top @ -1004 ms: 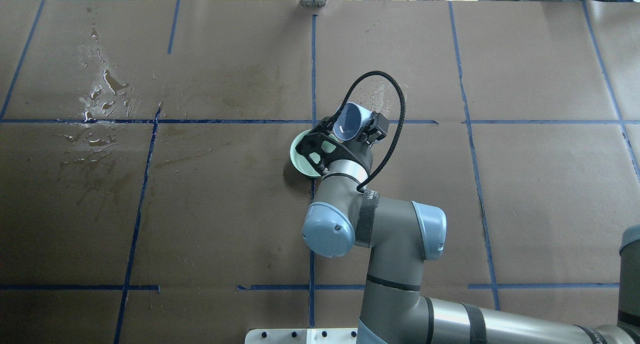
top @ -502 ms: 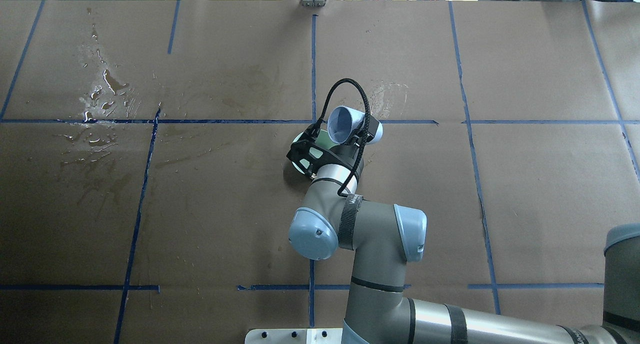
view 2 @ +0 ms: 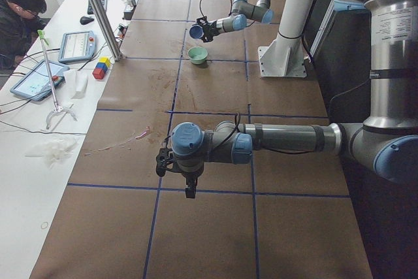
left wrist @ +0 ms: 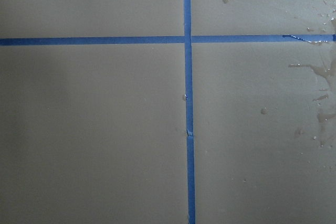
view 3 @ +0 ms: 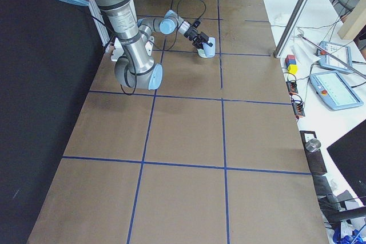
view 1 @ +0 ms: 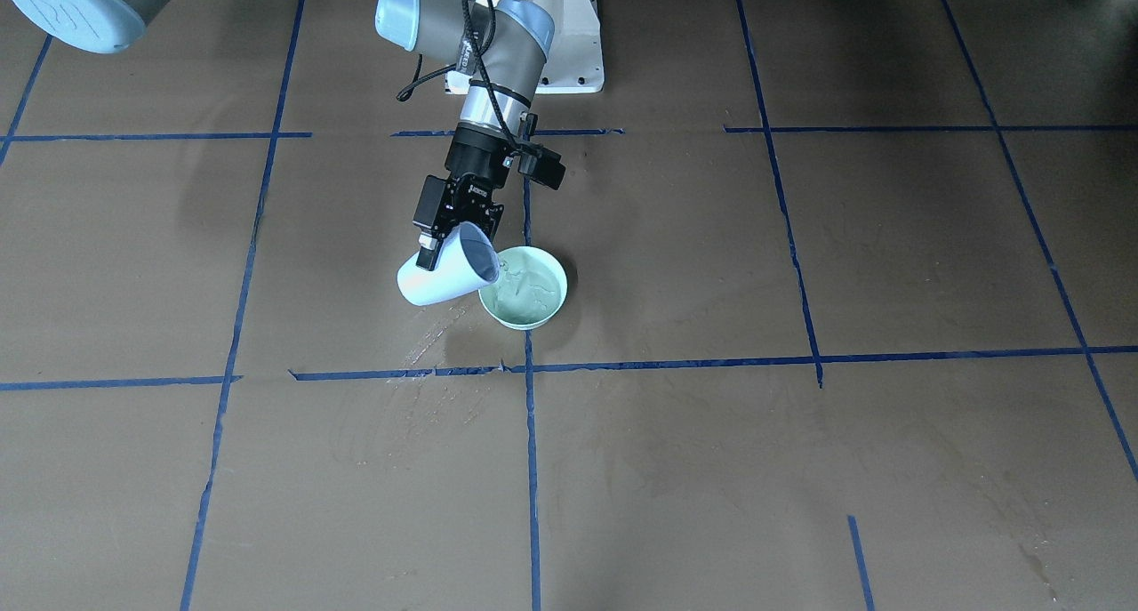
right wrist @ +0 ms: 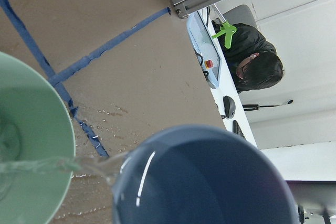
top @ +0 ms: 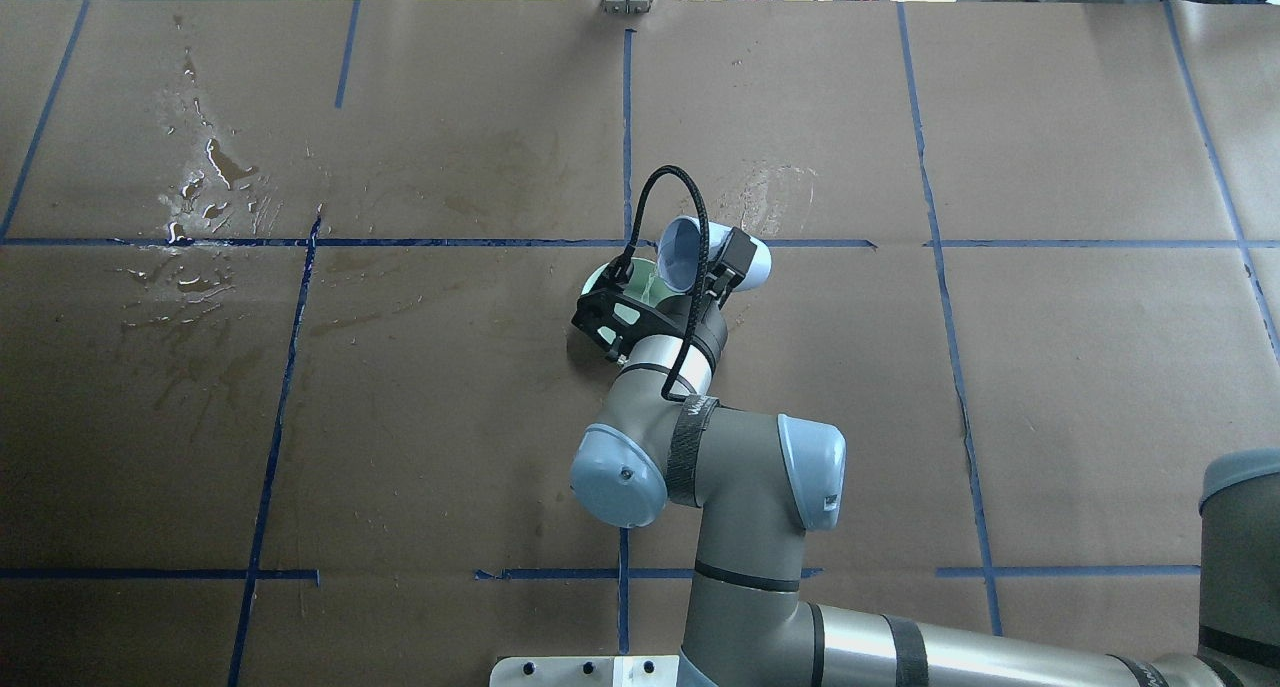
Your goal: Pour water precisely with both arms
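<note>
One arm does the pouring right now. The right arm point(top: 750, 537) reaches to the middle of the table point(top: 1050, 387). The right gripper point(view 1: 452, 237) has its two fingers squeezed tight on the side of a pale blue cup point(view 1: 436, 284).

The cup is tipped far over, with its mouth aimed at a green bowl point(view 1: 533, 323). It is held that way so the water point(right wrist: 89, 165) can run out over the low edge. The right wrist camera shows a thin clear stream going from the cup's edge into the bowl, and some water sits in the bowl too. The cup's lip hangs just over the bowl's rim, so the stream lands inside and not on the brown paper. I think the pour is about halfway.

The left arm point(view 2: 287, 138) hangs well apart from the bowl. The left gripper point(view 2: 189, 189) points down at bare paper. I cannot tell if its fingers are apart or together.

Shiny wet spots point(top: 205, 172) on the paper show how easy spilling is, so a slow tilt seems best.
</note>
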